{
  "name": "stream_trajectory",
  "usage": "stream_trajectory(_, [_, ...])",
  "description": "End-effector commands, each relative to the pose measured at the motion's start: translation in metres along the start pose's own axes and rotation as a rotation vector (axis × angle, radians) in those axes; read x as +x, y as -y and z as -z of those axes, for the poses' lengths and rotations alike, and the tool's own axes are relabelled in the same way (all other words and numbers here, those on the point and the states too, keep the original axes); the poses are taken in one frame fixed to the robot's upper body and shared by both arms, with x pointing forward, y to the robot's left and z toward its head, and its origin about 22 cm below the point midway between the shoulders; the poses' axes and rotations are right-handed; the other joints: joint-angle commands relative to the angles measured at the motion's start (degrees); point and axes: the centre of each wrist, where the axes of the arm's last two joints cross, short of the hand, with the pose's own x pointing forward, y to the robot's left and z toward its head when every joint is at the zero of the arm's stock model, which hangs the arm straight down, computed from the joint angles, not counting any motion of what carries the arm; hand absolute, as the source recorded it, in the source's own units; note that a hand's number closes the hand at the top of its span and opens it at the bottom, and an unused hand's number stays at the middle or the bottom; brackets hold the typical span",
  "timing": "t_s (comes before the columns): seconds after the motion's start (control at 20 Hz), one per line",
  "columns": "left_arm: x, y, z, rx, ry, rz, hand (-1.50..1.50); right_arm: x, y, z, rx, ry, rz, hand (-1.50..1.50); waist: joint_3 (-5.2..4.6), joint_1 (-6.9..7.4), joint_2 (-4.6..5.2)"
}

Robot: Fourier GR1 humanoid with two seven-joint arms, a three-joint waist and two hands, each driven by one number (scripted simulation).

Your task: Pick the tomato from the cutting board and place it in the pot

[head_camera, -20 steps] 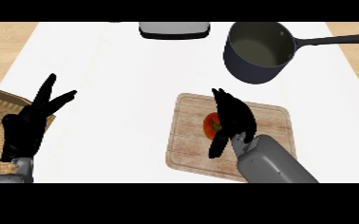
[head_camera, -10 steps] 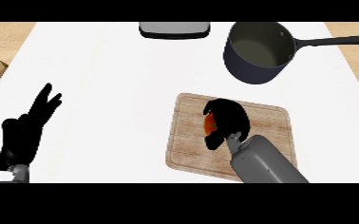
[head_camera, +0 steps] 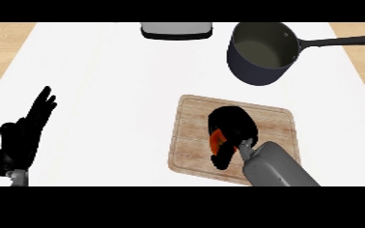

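A wooden cutting board [head_camera: 192,135] lies at the lower middle right of the white counter. On it sits the red tomato [head_camera: 217,136], mostly hidden; only a small red-orange patch shows. My right hand [head_camera: 233,124] is curled over and round the tomato, its grey forearm coming in from the lower edge. The dark pot [head_camera: 262,52] with a long black handle stands beyond the board at the upper right, its inside bare. My left hand [head_camera: 25,134] rests open at the lower left edge, fingers up.
A grey and black rectangular object [head_camera: 176,29] sits at the counter's far edge, top middle. Wooden surfaces [head_camera: 14,38] flank the white counter at left and right.
My right hand has gone from open over the tomato to curled round it. My left hand has sunk lower and drawn toward the left edge.
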Motion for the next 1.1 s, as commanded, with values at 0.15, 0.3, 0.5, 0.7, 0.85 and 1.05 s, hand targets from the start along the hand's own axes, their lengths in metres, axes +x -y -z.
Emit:
stream_trajectory(0.15, [-0.002,-0.007,0.003,-0.010,-0.006,-0.002,0.00,-0.048,0.004,-0.031,0.107,0.340,-0.206,1.50,0.01,-0.18,0.01])
stream_trajectory(0.3, [-0.008,0.004,-0.003,0.006,-0.004,0.011,0.00,-0.072,0.012,-0.050,0.058,0.348,-0.247,1.50,0.00,-0.31,-0.04])
stream_trajectory(0.5, [-0.025,0.014,-0.014,-0.007,-0.026,-0.007,0.00,-0.059,0.035,-0.057,-0.145,0.329,-0.282,1.50,-0.02,-0.17,-0.09])
stream_trajectory(0.7, [-0.012,-0.005,0.003,0.032,-0.020,0.002,0.00,-0.059,0.058,-0.087,-0.421,0.354,-0.268,1.50,-0.02,-1.44,-0.26])
stream_trajectory(0.85, [-0.008,-0.001,-0.002,0.018,-0.030,0.006,0.00,-0.059,0.093,-0.102,-0.660,0.335,-0.209,1.50,0.04,-1.36,-0.38])
stream_trajectory(1.05, [-0.012,0.004,0.007,0.019,-0.017,-0.002,0.00,-0.053,0.121,-0.131,-0.739,0.338,-0.098,1.50,-0.05,-0.96,-0.10])
